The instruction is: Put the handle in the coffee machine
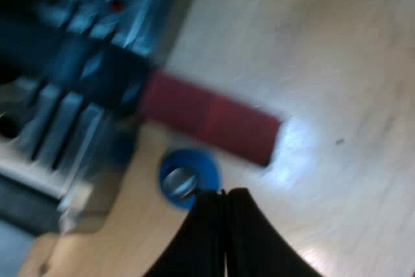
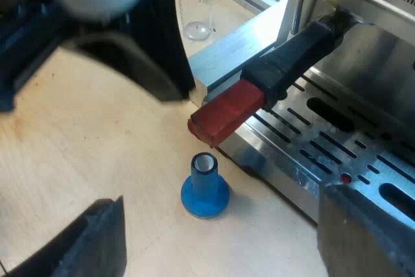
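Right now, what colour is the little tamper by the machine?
The tamper is blue, clearest in the right wrist view.

cut-off dark letters, roughly "inom", on the espresso machine's point(image 2: 384, 3) metal front; faint unreadable scale on the measuring glass point(image 2: 194, 6)

The tabletop point(image 2: 97, 154) is pale wood, smooth, with a soft sheen. The espresso machine point(image 2: 373, 76) is brushed metal, its slotted drip tray point(image 2: 305, 131) shinier. The handle point(image 2: 292, 56) is matt black, its red end point(image 2: 227, 111) matt too. The tamper point(image 2: 205, 192) looks like smooth blue plastic. The measuring glass point(image 2: 194, 4) is clear and glossy.
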Robot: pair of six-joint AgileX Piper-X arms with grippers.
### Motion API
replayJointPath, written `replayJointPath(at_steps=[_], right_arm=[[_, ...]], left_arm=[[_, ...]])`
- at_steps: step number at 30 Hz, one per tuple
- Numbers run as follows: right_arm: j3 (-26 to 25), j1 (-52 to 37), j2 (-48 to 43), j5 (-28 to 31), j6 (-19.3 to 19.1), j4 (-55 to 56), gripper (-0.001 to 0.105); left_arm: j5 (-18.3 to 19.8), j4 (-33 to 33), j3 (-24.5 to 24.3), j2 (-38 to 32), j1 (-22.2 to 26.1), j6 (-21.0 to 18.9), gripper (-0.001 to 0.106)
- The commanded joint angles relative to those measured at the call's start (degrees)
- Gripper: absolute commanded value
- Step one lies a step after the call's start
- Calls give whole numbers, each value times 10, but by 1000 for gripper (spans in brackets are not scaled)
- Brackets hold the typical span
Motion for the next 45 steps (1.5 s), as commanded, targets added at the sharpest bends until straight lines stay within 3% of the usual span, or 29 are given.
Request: replayJointPath(at_steps=[1,11,17,18,19,22,23,29,33,37,40,45], right_arm=[[-5,0,-4,8,0,-2,64],[-5,0,-4,8,2,-2,64],[-5,0,-4,12,19,-2,64],[-5,0,-4,19,33,0,64],[-5,0,-4,21,35,0,64],[-8,-4,-4,21,61,0,64],[-8,-7,-4,18,64,0,64],[-38,-42,-4,-6,68,47,64],[-73,-80,-4,-16,68,101,64],[-121,-150,-5,-44,65,168,64],[-142,-199,-6,-62,63,196,64],[-171,-279,-6,-71,51,242,64]], left_arm=[[-3,13,-4,-19,13,9,1],[-7,28,-4,-86,42,3,1],[-4,35,-4,-108,76,3,15],[-2,38,-4,-118,98,3,33],[9,44,-4,-134,137,2,71],[17,51,-4,-146,158,1,94],[17,51,-4,-150,163,1,97],[26,51,-17,-177,207,-4,98],[52,51,-39,-180,238,-17,98],[62,36,-92,-180,287,-44,98],[62,11,-117,-180,309,-86,98],[62,6,-145,-180,320,-136,98]])
